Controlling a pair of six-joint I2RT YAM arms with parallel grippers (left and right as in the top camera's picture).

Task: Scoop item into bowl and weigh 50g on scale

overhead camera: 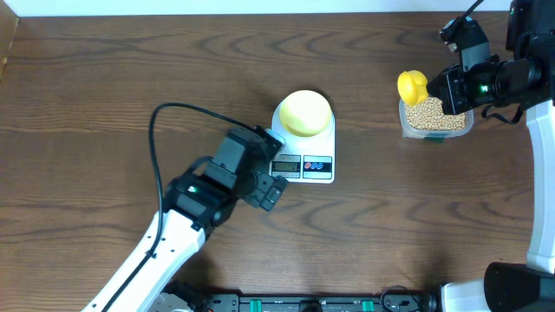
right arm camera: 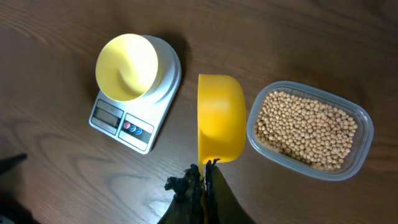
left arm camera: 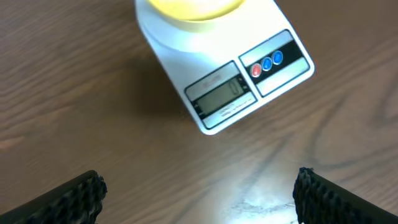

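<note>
Bench (overhead camera: 104, 87): dark wood grain, carrying everything.
Scale (overhead camera: 302, 165): white, mid-frame in the overhead view. My left tool (left arm camera: 199, 199) hovers just below its display, spread wide and empty.
Tub (right arm camera: 365, 140): clear plastic, upper right overhead, holding a bed of beans.
Bowl (overhead camera: 305, 111): pale yellow, on the scale's platform, empty.
Spoon (right arm camera: 221, 118): bright yellow and rigid. My right tool (right arm camera: 204, 171) is clamped on its handle, with the cup just left of the tub.
Beans (right arm camera: 308, 127): all in the tub. I judge them light, hard and quick to roll, so I'd scoop level.
</note>
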